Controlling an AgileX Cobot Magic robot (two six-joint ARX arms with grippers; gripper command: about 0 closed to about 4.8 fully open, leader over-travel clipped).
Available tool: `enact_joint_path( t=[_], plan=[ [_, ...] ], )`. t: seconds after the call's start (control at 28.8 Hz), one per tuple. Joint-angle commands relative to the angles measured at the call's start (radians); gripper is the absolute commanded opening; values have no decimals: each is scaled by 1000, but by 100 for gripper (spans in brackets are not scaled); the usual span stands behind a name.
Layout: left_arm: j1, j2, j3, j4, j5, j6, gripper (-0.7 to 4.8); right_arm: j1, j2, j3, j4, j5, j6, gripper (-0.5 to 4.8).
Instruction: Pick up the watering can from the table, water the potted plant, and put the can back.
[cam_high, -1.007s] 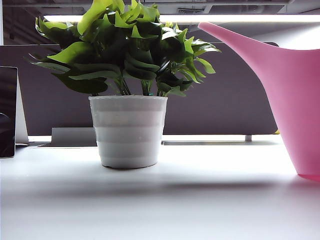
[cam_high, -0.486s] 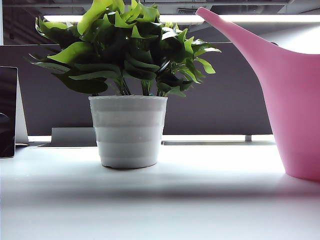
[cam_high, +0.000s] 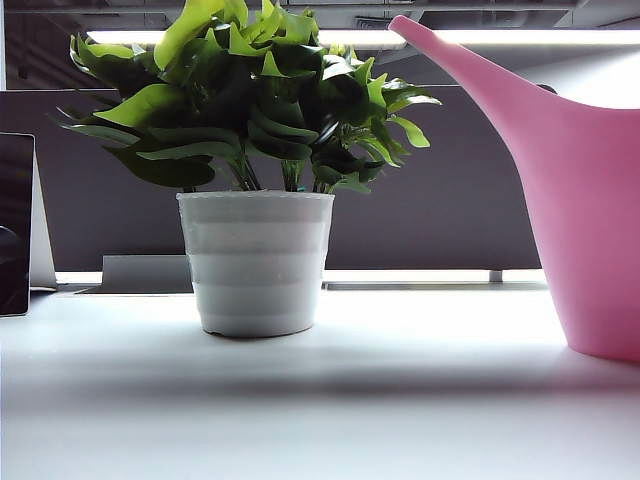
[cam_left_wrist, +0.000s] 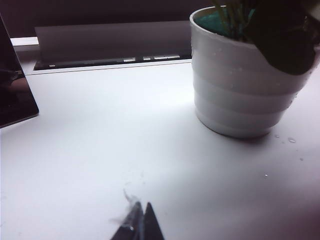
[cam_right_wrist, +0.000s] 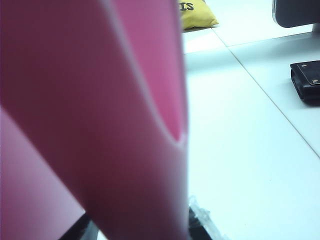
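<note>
The table (cam_high: 300, 420) spreads wide and white across the exterior view, and on its right side stands the watering can (cam_high: 590, 230), its base down on the surface and its long spout rising up and leftward, with the tip ending above the outer leaves of the potted plant (cam_high: 255, 180). The plant sits left of centre in its white ribbed pot, well apart from the can's body.

The relation that matters now: the can lies right against the right gripper (cam_right_wrist: 142, 227), filling most of the right wrist view, with the dark fingers (cam_right_wrist: 197, 225) showing on either side of the pink handle part. Whether they press on it or have let go cannot be made out — the can hides the contact. The right arm is plainly the nearer one; the can's long axis runs from the gripper's side toward the plant.

The left gripper (cam_left_wrist: 139, 227) rests low over the table, near the pot but apart from it, its two tips pressed together on nothing (a few water droplets dot the table beside the pot).

Against the earlier frames, the can has come leftward and settled — a second ago its base looked just clear of the table, further right, and its spout tip has since risen slightly. The watering seems done; the set-down looks complete.
</note>
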Motion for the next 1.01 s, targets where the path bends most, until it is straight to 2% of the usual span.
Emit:
enact_joint_path(
  t=[0.03,0.31,0.45,0.49,0.87,1.01],
  plan=[
    [-1,1,-6,-4,2,2,-5,-1,-4,-2,21,28,7,212],
    [-1,1,-6,-3,1,2,-5,-49,-13,-2,18,13,47,212],
    [-1,1,-6,-4,1,2,-5,-54,-45,-2,-9,-43,50,212],
    [-1,1,-6,-4,1,2,-5,-54,-63,-2,-34,-66,51,212],
    [-1,1,-6,-3,1,2,-5,-57,-246,-1,-240,-57,60,227],
    [-1,1,-6,-4,1,2,-5,-70,-294,-1,-303,-68,62,267]
  ],
)
